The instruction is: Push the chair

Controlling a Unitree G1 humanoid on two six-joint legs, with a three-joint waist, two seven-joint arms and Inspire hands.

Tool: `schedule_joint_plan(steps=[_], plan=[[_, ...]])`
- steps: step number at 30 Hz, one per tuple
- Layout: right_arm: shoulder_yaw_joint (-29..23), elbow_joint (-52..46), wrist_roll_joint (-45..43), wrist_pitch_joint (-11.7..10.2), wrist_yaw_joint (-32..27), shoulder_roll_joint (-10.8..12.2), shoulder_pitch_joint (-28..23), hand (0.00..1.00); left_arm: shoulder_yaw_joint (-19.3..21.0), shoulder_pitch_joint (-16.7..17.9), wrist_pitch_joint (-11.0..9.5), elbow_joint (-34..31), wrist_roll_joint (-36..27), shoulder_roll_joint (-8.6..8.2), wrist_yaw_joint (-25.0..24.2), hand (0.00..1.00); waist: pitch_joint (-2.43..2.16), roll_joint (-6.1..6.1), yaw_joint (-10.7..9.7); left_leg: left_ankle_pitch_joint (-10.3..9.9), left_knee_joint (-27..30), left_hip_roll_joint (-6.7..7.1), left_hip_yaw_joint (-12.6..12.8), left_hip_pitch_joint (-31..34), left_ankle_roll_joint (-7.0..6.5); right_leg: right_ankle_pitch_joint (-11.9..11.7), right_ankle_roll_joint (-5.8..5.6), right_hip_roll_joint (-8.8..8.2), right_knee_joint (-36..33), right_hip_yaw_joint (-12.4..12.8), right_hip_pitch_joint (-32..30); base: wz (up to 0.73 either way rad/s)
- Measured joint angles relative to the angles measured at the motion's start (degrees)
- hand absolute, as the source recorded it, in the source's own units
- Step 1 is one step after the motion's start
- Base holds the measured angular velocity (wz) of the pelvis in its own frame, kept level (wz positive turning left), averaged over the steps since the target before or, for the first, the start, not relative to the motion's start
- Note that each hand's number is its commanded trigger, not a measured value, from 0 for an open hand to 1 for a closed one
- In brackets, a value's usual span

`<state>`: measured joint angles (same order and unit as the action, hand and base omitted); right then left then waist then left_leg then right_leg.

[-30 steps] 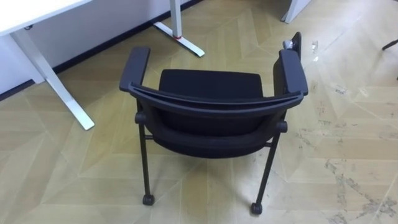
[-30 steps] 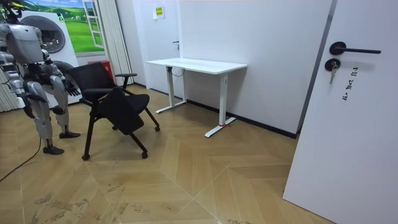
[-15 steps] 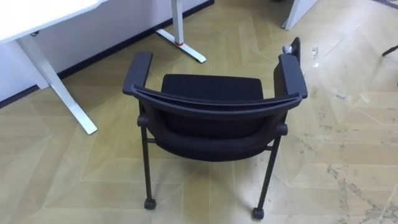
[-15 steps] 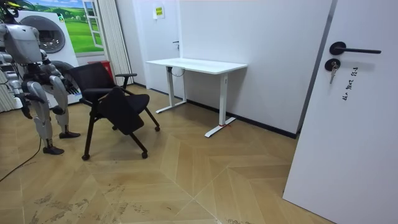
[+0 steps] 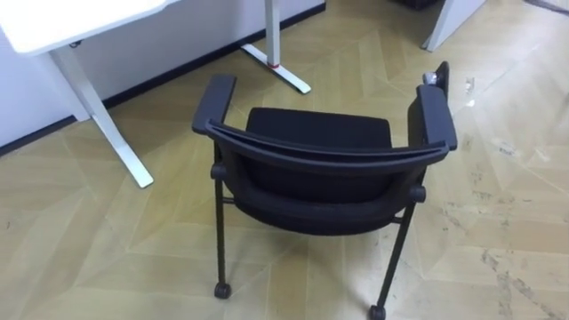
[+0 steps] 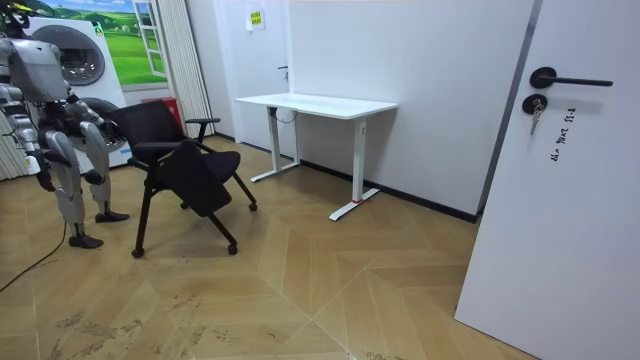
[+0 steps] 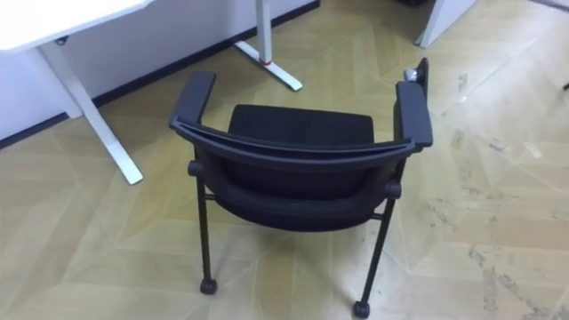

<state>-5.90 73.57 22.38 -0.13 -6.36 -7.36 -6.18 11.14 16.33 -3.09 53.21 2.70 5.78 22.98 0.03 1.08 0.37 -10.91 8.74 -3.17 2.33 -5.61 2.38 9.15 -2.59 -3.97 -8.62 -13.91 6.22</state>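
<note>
Zero contact yet. Chair (image 5: 320, 132) stands near the desk (image 5: 71, 20), backrest turned away from it toward the robot, presumably presented for pushing. Left hand (image 6: 113, 142) and right hand (image 6: 45, 180) hang farther from the desk; spread or curled, you cannot tell.

Chair (image 5: 327, 165) in front, desk (image 5: 84, 15) beyond it to the left, seemingly apart

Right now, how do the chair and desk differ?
The chair is black with a padded seat; the desk is white with a flat top. The chair has thin dark legs on castors; the desk has white legs on flat feet. The chair stands out in the room; the desk stands against the wall. Both stand upright on the wood floor.
</note>
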Motion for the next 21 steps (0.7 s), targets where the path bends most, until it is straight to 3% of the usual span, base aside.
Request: schedule_joint_plan(steps=[6,11,21], plan=[[0.09,0.13,-0.23,-1.28,-1.06,-0.9,0.13,0.0,0.23,0.86,-2.28,-10.61,12.01,1.62,7.63,0.0,-0.07,0.85,0.61,0.0,-0.07,0.07,-0.79,0.1,0.03,0.55,0.05,0.0,-0.08,-0.4,0.23,0.06],[0.11,1.78,-0.24,-1.09,-1.0,-1.51,0.52,0.0,-0.19,2.88,-2.29,-26.64,23.45,3.1,12.28,0.0,-0.15,0.87,1.39,-0.04,-0.07,0.12,-0.96,0.08,0.08,0.6,-0.01,-0.01,0.0,-0.44,0.3,0.01],[0.19,1.96,0.19,-1.04,-0.49,-1.51,0.95,0.0,-0.18,3.37,-1.85,-42.36,37.63,3.38,16.84,0.0,-0.19,1.23,1.63,-0.04,0.12,0.25,-1.48,0.01,0.08,0.7,-0.03,-0.05,0.17,-0.38,0.68,0.03]])
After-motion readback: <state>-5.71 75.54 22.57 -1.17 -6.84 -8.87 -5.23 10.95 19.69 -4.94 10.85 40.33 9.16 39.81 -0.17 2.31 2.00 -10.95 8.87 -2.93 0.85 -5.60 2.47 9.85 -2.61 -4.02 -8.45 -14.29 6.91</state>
